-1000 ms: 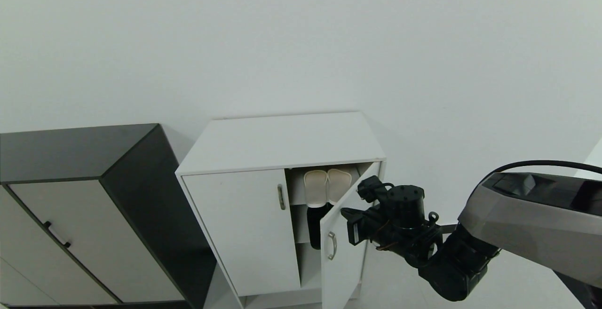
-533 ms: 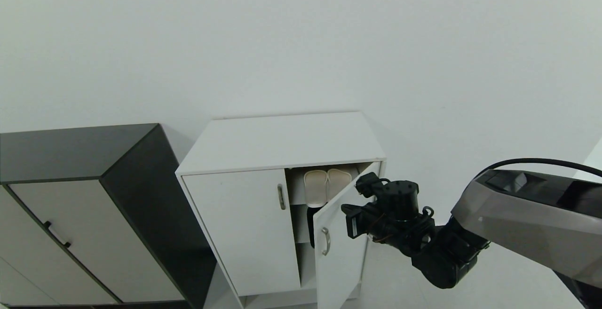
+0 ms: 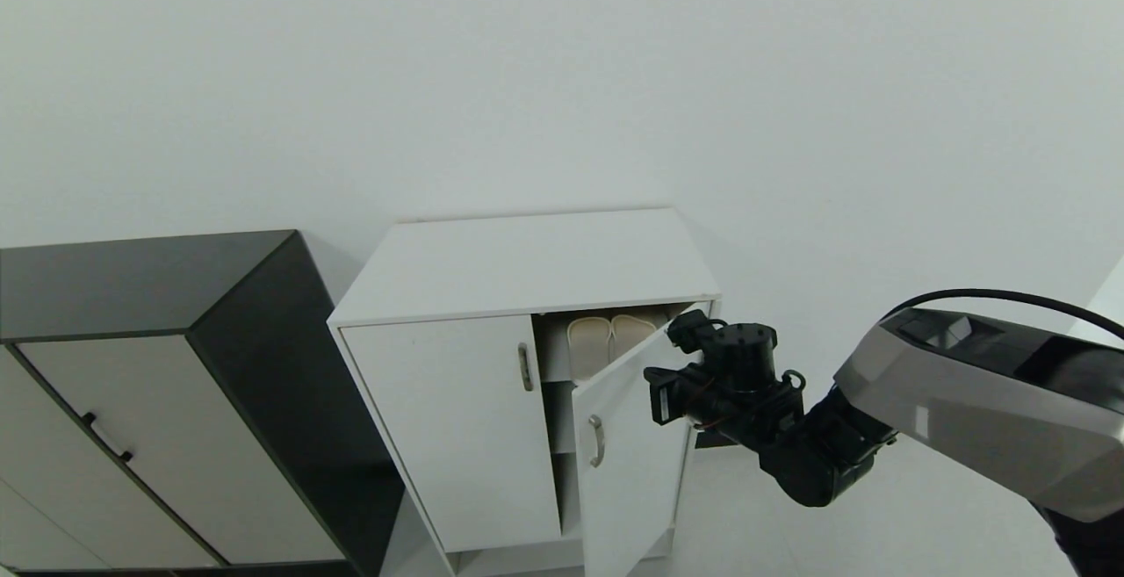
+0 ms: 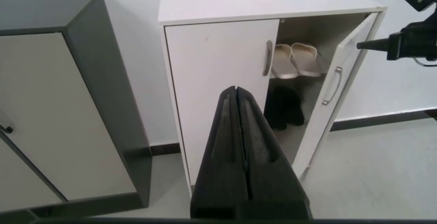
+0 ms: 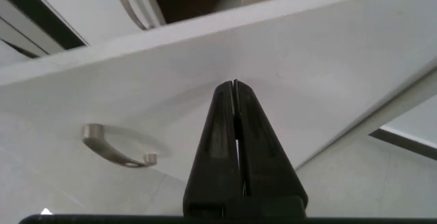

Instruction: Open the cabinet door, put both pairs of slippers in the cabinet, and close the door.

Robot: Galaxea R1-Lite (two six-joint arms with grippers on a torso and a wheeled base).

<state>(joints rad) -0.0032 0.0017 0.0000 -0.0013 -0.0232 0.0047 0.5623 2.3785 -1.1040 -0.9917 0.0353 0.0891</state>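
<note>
The white cabinet (image 3: pixel 527 265) has its left door closed and its right door (image 3: pixel 628 463) standing partly ajar. A beige pair of slippers (image 3: pixel 606 335) lies on the top shelf, and a black pair of slippers (image 4: pixel 283 106) sits on the shelf below. My right gripper (image 3: pixel 683 329) is shut, its tip pressed against the outer face of the right door (image 5: pixel 307 80) near the top edge, above the metal handle (image 5: pixel 116 152). My left gripper (image 4: pixel 235 94) is shut on nothing and hangs well back from the cabinet front.
A dark cabinet with light doors (image 3: pixel 132 287) stands close on the left of the white one. A plain white wall runs behind both. Bare floor (image 4: pixel 369 162) lies to the right of the ajar door.
The right door has swung further toward closed, hiding more of the shelves. My right gripper has moved left with it, staying on its outer face.
</note>
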